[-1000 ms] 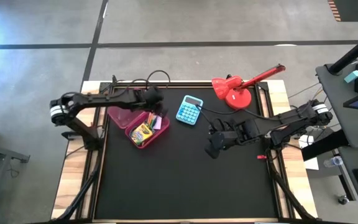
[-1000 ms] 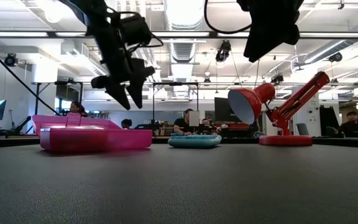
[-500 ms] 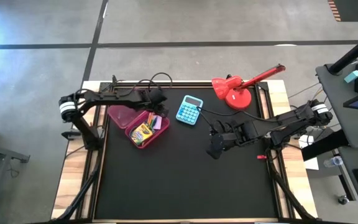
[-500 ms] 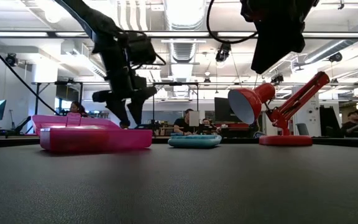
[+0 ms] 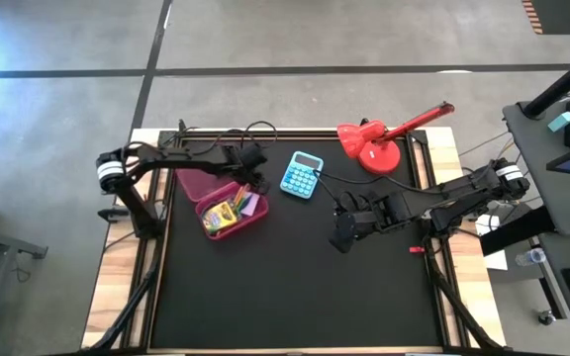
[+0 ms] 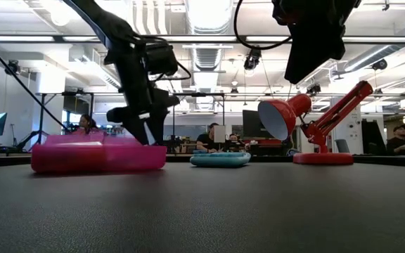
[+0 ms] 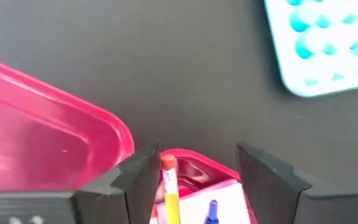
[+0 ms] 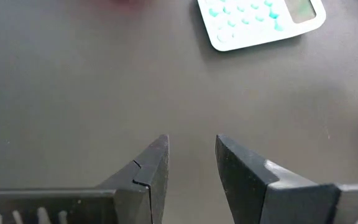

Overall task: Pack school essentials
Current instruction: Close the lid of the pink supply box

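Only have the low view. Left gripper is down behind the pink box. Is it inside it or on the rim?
Observer: On the rim. The left wrist view shows the left gripper open, with its fingers on either side of the rim of the pink box.
Operator: Lid on?
Observer: Off. In the high view the lid lies on the mat beside the box, on its far-left side.
Operator: Right gripper? I only see a dark block up top.
Observer: The right gripper is open and hovers over bare mat, with the calculator beyond it.
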Available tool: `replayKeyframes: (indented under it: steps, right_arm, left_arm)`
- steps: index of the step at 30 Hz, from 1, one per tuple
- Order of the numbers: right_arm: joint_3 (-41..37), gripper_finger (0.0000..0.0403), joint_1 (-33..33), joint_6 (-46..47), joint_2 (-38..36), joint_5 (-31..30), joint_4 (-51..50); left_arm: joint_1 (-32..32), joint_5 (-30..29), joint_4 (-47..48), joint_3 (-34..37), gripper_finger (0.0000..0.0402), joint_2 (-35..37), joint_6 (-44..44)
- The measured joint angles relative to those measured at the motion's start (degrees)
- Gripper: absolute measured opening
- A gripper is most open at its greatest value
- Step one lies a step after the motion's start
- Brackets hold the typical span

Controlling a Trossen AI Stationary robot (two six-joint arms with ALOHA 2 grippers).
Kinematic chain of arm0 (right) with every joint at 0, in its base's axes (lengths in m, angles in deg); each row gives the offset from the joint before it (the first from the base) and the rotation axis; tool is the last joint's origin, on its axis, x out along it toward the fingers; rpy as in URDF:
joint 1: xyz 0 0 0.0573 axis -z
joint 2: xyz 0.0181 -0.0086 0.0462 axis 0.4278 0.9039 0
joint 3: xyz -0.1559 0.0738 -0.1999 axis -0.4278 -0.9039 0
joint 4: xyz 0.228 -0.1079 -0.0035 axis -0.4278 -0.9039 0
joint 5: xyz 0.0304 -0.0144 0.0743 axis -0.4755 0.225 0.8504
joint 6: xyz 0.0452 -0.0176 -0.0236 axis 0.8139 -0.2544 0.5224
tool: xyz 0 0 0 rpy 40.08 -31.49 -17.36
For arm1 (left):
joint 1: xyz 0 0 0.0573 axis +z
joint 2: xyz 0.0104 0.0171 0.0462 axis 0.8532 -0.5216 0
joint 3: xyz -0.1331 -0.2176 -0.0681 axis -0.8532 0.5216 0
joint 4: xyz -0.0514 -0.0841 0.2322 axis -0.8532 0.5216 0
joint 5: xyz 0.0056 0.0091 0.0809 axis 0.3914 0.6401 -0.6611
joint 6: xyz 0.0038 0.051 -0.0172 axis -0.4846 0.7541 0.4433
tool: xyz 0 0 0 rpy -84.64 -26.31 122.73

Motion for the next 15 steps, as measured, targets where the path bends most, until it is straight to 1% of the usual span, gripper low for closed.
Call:
replayKeyframes:
  steps: [4, 8, 15]
  right_arm:
    - [0.00, 0.0123, 0.00, -0.11, 0.00, 0.00, -0.02]
    - [0.00, 0.0123, 0.00, -0.17, 0.00, 0.00, -0.07]
    - [0.00, 0.0123, 0.00, -0.07, 0.00, 0.00, -0.05]
  left_arm:
    - [-0.45, 2.67, 0.14, 0.04, 0.0193, 1.48, 0.40]
    - [-1.64, 7.01, 1.20, 0.04, 0.0193, 3.01, 1.72]
    - [-3.73, 7.64, 7.50, 0.63, 0.0193, 3.74, 3.02]
